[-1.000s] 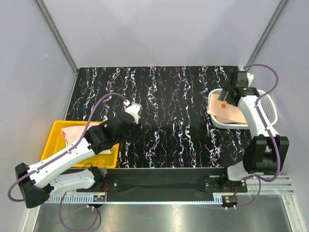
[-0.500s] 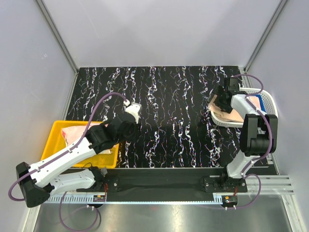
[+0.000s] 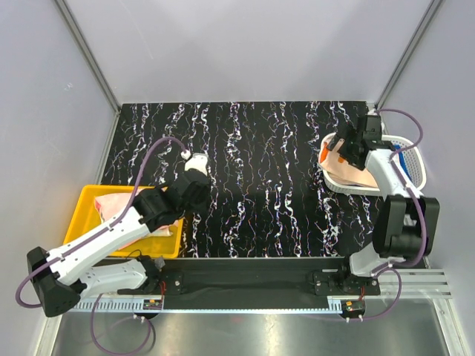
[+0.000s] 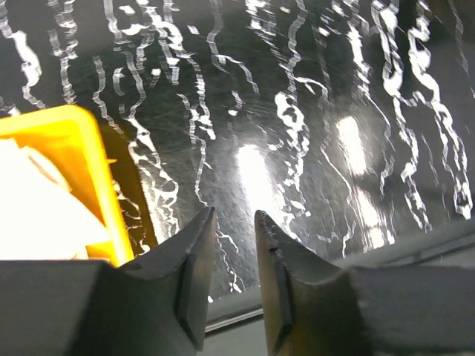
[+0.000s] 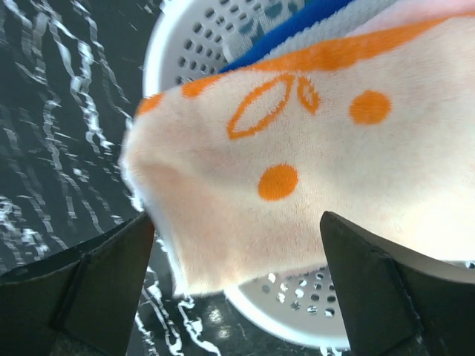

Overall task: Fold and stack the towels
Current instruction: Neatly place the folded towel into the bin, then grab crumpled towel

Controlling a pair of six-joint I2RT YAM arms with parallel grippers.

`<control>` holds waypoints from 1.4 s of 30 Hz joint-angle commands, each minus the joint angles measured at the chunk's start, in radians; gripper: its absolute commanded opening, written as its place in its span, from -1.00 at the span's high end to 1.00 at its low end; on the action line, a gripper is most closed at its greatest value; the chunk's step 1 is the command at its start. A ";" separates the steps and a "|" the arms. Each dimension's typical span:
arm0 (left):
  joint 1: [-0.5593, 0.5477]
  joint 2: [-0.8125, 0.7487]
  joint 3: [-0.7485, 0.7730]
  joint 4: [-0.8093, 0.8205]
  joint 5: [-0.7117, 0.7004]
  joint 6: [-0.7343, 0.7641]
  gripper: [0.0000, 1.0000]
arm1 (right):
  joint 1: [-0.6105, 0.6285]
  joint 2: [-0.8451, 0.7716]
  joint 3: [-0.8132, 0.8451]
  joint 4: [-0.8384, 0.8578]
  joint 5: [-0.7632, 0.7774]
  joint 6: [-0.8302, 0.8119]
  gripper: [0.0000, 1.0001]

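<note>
Step in hand, as judged: leaving a towel in the basket and drawing the open gripper away.

Right gripper (image 5: 234,222) hangs over the pale peach terry towel with orange dots (image 5: 297,193). Fingers are spread wide either side of its bunched edge, nothing pinched.

The towel lies atop the round white perforated basket (image 5: 193,44), draped over the rim, with a blue towel (image 5: 297,26) beneath.

Next move calls for moving away still open, leaving the towel in the basket.

Left gripper (image 4: 234,222) is over the table beside the yellow plastic bin (image 4: 67,141), fingers almost together, holding nothing. Salmon-pink cloth (image 3: 111,204) sits in that bin.
</note>
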 commanded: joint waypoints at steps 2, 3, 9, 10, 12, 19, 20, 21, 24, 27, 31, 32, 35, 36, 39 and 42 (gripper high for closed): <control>0.056 0.046 0.064 -0.023 -0.144 -0.150 0.18 | 0.004 -0.157 0.028 -0.027 0.000 0.037 -0.99; 0.079 0.047 0.064 -0.036 -0.153 -0.176 0.06 | 0.016 -0.174 0.026 -0.030 -0.011 0.046 -0.99; 0.375 0.038 -0.032 -0.034 -0.112 -0.322 -0.33 | 0.218 -0.300 -0.026 -0.023 0.014 0.063 -0.99; 0.433 0.038 -0.062 -0.039 -0.123 -0.345 -0.37 | 0.273 -0.317 -0.036 -0.010 0.015 0.066 -0.99; 0.495 0.047 -0.094 -0.018 -0.128 -0.377 -0.39 | 0.330 -0.332 -0.072 0.008 0.003 0.072 -1.00; 0.648 0.175 -0.076 0.085 -0.124 -0.389 -0.35 | 0.418 -0.314 -0.118 0.065 -0.002 0.054 -0.99; 0.653 0.207 -0.065 0.076 -0.140 -0.400 -0.34 | 0.429 -0.309 -0.122 0.068 -0.006 0.052 -1.00; 0.653 0.219 -0.045 0.069 -0.153 -0.409 -0.32 | 0.430 -0.308 -0.125 0.070 -0.011 0.047 -0.99; 0.668 0.259 -0.031 0.055 -0.189 -0.434 -0.29 | 0.438 -0.308 -0.138 0.082 -0.011 0.043 -0.99; 0.691 0.287 -0.022 0.052 -0.201 -0.449 -0.25 | 0.440 -0.312 -0.142 0.090 -0.035 0.040 -1.00; 0.716 0.308 -0.011 0.070 -0.204 -0.449 -0.16 | 0.440 -0.317 -0.139 0.096 -0.037 0.034 -0.99; 0.720 0.316 -0.008 0.078 -0.197 -0.445 -0.13 | 0.440 -0.314 -0.139 0.096 -0.040 0.034 -0.99; 0.726 0.343 -0.004 0.079 -0.190 -0.441 0.06 | 0.440 -0.306 -0.142 0.100 -0.049 0.038 -0.99; 0.726 0.346 -0.002 0.084 -0.186 -0.441 0.12 | 0.441 -0.305 -0.144 0.102 -0.052 0.041 -0.99; 0.730 0.350 -0.002 0.086 -0.181 -0.440 0.32 | 0.441 -0.308 -0.150 0.111 -0.060 0.046 -0.99; 0.733 0.342 0.016 0.078 -0.178 -0.426 0.69 | 0.441 -0.306 -0.147 0.111 -0.062 0.049 -1.00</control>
